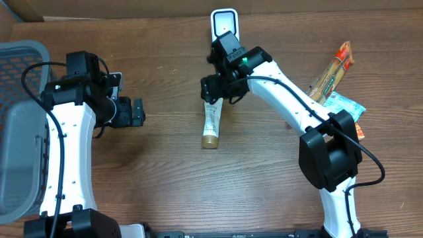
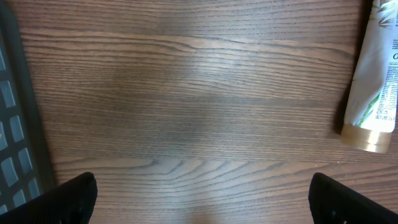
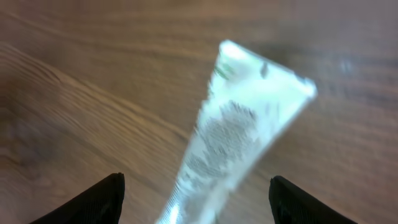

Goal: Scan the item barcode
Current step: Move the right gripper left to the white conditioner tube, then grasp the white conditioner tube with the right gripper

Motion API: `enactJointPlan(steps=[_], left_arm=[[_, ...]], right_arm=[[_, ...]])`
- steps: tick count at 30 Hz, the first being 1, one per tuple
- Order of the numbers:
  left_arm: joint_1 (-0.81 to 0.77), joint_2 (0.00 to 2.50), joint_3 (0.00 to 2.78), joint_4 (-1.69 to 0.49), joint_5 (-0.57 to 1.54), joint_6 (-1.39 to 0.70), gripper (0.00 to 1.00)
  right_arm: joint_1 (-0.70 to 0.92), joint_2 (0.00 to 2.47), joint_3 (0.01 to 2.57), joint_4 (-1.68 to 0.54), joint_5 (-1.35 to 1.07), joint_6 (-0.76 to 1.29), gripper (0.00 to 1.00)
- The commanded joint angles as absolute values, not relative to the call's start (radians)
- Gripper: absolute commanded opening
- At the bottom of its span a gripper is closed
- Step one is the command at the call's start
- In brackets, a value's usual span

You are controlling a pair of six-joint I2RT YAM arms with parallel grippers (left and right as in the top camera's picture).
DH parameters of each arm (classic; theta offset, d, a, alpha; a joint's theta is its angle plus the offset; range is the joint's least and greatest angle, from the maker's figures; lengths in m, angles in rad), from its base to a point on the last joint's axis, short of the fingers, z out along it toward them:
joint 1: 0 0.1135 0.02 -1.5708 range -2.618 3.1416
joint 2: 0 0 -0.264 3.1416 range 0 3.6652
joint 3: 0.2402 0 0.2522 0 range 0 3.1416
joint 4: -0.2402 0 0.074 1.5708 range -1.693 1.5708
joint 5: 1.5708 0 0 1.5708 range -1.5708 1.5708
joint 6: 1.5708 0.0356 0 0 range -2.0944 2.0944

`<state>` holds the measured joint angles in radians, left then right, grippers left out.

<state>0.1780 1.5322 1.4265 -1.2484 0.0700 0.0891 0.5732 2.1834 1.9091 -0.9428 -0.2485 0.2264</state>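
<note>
— Clutter nearby, anything in the way?
— A grey basket [image 1: 20,59] sits at the left edge of the table [image 1: 165,192], beside the left arm. Snack packets [image 1: 334,73] lie on the right, behind the right arm. A white scanner [image 1: 224,23] stands at the far edge.
— And the claws?
— The left gripper [image 2: 202,180] is spread wide over bare wood, holding nothing. The right gripper [image 3: 196,180] is spread too, with its fingers [image 3: 93,199] either side of the tube [image 3: 236,130] and not touching it, though that view is blurred.
— Where does the tube lie?
— On the table, with its gold cap [image 1: 209,141] toward the near side. Its crimped end is under the right gripper, near the scanner.
</note>
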Motion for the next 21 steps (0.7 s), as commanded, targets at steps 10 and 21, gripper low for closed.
enactJointPlan(steps=[10,21], left_arm=[[0.176,1.534,1.427,-1.248,0.070,0.108,1.00],[0.176,1.534,1.427,-1.248,0.070,0.109,1.00]], right_arm=[[0.556,2.156,1.795,-0.830,0.117,0.448,0.59],[0.544,2.157,1.633,-0.669,0.112,0.449,0.59]])
